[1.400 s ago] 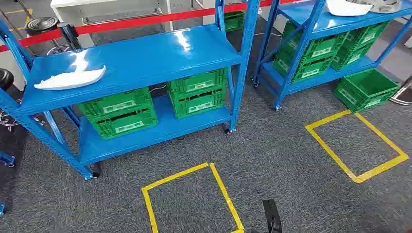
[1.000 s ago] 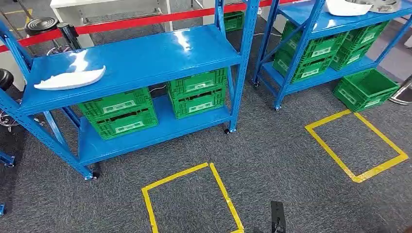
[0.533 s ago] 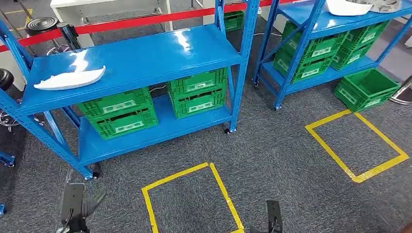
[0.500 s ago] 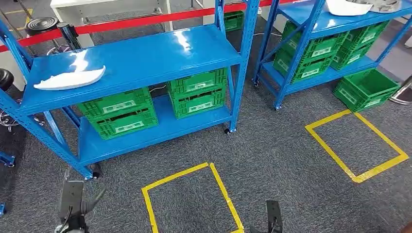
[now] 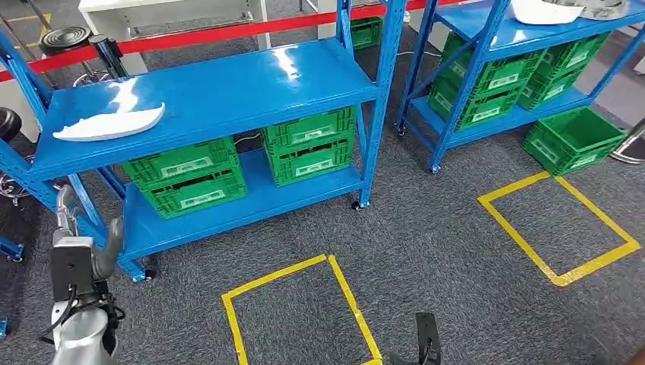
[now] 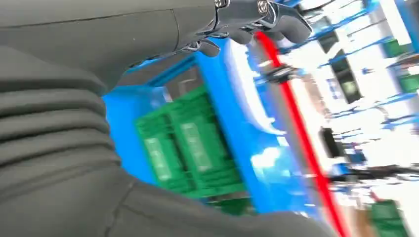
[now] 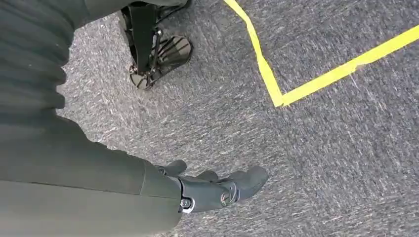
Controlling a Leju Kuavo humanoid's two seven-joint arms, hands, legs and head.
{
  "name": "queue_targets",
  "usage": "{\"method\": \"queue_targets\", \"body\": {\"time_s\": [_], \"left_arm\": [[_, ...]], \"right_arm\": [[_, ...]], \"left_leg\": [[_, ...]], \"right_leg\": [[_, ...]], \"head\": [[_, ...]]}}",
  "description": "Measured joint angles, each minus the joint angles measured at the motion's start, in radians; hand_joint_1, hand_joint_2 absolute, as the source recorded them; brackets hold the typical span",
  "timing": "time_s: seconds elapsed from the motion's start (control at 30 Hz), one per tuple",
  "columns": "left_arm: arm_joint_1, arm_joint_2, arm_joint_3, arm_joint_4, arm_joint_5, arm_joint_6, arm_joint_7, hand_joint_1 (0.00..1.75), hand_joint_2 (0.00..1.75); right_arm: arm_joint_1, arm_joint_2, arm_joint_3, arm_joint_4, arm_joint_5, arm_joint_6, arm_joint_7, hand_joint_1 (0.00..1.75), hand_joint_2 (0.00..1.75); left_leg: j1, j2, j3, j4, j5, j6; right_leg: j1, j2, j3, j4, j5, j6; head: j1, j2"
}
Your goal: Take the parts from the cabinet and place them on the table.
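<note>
While flat on the shelf (image 5: pixel 228 99), the white part (image 5: pixel 109 123) lies lengthwise

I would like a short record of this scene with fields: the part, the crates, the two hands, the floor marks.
part: white part lying on the top shelf of the near blue rack
crates: green crates on the lower shelf
left hand: left hand raised beside the rack, holding nothing
right hand: right hand hanging above the carpet, holding nothing
floor marks: yellow tape squares
</note>
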Motion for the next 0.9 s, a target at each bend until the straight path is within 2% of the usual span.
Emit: {"method": "queue_targets", "body": {"time_s": [0.1,0.13,0.23,0.33,0.37,0.43,0.47,0.5,0.57,0.6,0.63,0.67,0.73,0.77,0.8,0.83,0.87,0.9], "left_arm": [[0.018,0.007,-0.044,-0.093,0.05,-0.011,0.006,0.0,0.0],[0.026,0.008,-0.055,-0.119,0.064,-0.013,0.008,0.0,0.0],[0.046,0.012,-0.081,-0.199,0.105,-0.024,0.013,0.0,0.0],[0.072,0.018,-0.097,-0.278,0.138,-0.034,0.017,0.0,0.0],[0.081,0.02,-0.102,-0.306,0.148,-0.04,0.018,0.0,0.0],[0.09,0.022,-0.113,-0.342,0.161,-0.047,0.021,0.0,0.0],[0.094,0.023,-0.116,-0.354,0.164,-0.049,0.021,0.0,0.0],[0.094,0.024,-0.119,-0.372,0.166,-0.051,0.022,0.0,0.0],[0.103,0.024,-0.121,-0.387,0.168,-0.062,0.024,0.0,0.0],[0.11,0.024,-0.122,-0.39,0.168,-0.065,0.026,0.0,0.0],[0.115,0.024,-0.122,-0.39,0.168,-0.068,0.029,0.0,0.0],[0.118,0.024,-0.122,-0.39,0.166,-0.07,0.03,0.0,0.0],[0.119,0.027,-0.123,-0.395,0.156,-0.071,0.03,0.0,0.0],[0.119,0.028,-0.124,-0.4,0.149,-0.072,0.03,0.0,0.0],[0.12,0.031,-0.125,-0.405,0.145,-0.073,0.032,0.0,0.0],[0.123,0.032,-0.126,-0.411,0.143,-0.076,0.034,0.0,0.0],[0.128,0.034,-0.127,-0.417,0.141,-0.081,0.036,0.0,0.0],[0.13,0.035,-0.127,-0.422,0.14,-0.081,0.036,0.0,0.0]], "right_arm": [[-0.001,0.0,-0.008,0.003,0.005,0.0,0.004,0.0,1.75],[-0.001,0.0,-0.009,0.004,0.007,0.0,0.006,0.0,0.0],[-0.002,0.002,-0.016,0.006,0.012,0.0,0.007,0.0,0.0],[-0.002,0.004,-0.021,0.007,0.022,0.004,0.0,0.0,0.0],[-0.002,0.004,-0.022,0.007,0.024,0.004,-0.001,0.0,0.0],[-0.003,0.004,-0.023,0.007,0.029,0.006,-0.002,0.0,0.0],[-0.005,0.004,-0.023,0.007,0.03,0.006,-0.003,0.0,0.0],[-0.009,0.004,-0.023,0.007,0.031,0.007,-0.007,0.0,0.0],[-0.011,0.004,-0.024,0.007,0.035,0.014,-0.024,0.0,0.0],[-0.009,0.004,-0.026,0.007,0.039,0.02,-0.038,0.0,0.0],[-0.006,0.004,-0.026,0.007,0.045,0.024,-0.048,0.0,0.0],[-0.005,0.003,-0.027,0.007,0.048,0.024,-0.055,0.0,0.0],[-0.006,0.0,-0.027,0.007,0.059,0.024,-0.057,0.0,0.0],[-0.005,0.0,-0.026,0.007,0.068,0.019,-0.061,0.0,0.0],[-0.004,0.002,-0.026,0.012,0.078,0.011,-0.067,0.0,0.0],[-0.009,0.0,-0.026,0.013,0.088,0.0,-0.076,0.0,0.0],[-0.007,-0.001,-0.025,0.013,0.094,-0.008,-0.08,0.0,0.0],[-0.003,-0.001,-0.025,0.013,0.096,-0.013,-0.082,0.0,0.0]], "left_leg": [[0.0,0.0,0.0,0.0,0.0,0.0],[0.0,0.0,0.0,0.0,0.0,0.0],[-0.005,0.0,-0.001,0.003,-0.002,0.002],[-0.009,0.0,-0.001,0.003,-0.006,0.009],[-0.01,-0.001,-0.002,-0.002,-0.005,0.012],[-0.004,0.0,0.012,-0.021,0.001,0.024],[0.0,0.0,0.023,-0.036,-0.002,0.029],[0.002,0.001,0.025,-0.04,-0.001,0.033],[0.003,0.002,0.025,-0.04,-0.004,0.032],[0.003,0.002,0.027,-0.039,-0.006,0.031],[0.004,0.002,0.031,-0.039,-0.01,0.027],[0.007,0.001,0.036,-0.036,-0.015,0.021],[0.019,0.0,0.047,-0.024,-0.031,0.006],[0.024,0.001,0.051,-0.013,-0.044,-0.003],[0.018,0.0,0.052,-0.007,-0.05,-0.013],[0.015,0.001,0.04,-0.005,-0.054,-0.019],[0.014,0.002,0.04,-0.004,-0.058,-0.024],[0.014,0.0,0.049,-0.001,-0.056,-0.031]], "right_leg": [[0.0,0.0,0.0,0.0,0.0,0.0],[0.0,0.0,0.0,0.0,0.0,0.0],[-0.002,0.0,0.0,-0.002,0.002,0.004],[-0.006,0.001,-0.001,-0.005,0.0,0.008],[-0.007,0.001,0.007,-0.001,0.007,0.01],[-0.004,0.001,0.002,0.015,0.019,0.018],[-0.007,-0.002,-0.009,0.037,0.005,0.02],[-0.007,-0.004,-0.043,0.088,-0.017,0.023],[-0.013,-0.004,-0.144,0.239,-0.072,0.032],[-0.016,-0.004,-0.193,0.299,-0.083,0.038],[-0.02,-0.005,-0.224,0.319,-0.071,0.041],[-0.023,-0.006,-0.232,0.292,-0.032,0.043],[-0.032,-0.009,-0.2,0.15,0.089,0.056],[-0.04,-0.011,-0.182,0.076,0.133,0.065],[-0.027,-0.009,-0.187,0.073,0.1,0.066],[-0.03,-0.017,-0.187,0.073,0.077,0.036],[-0.03,-0.013,-0.186,0.072,0.099,0.024],[-0.029,-0.015,-0.184,0.071,0.094,0.016]], "head": [[0.0,0.0],[0.0,0.0],[0.0,0.0],[0.0,0.0],[-0.001,0.0],[0.0,0.0],[0.002,0.0],[0.001,0.0],[0.003,0.0],[0.004,0.0],[0.004,0.0],[0.003,0.0],[0.004,0.0],[0.004,0.0],[0.008,0.0],[0.008,0.0],[0.005,0.0],[0.002,0.0]]}}
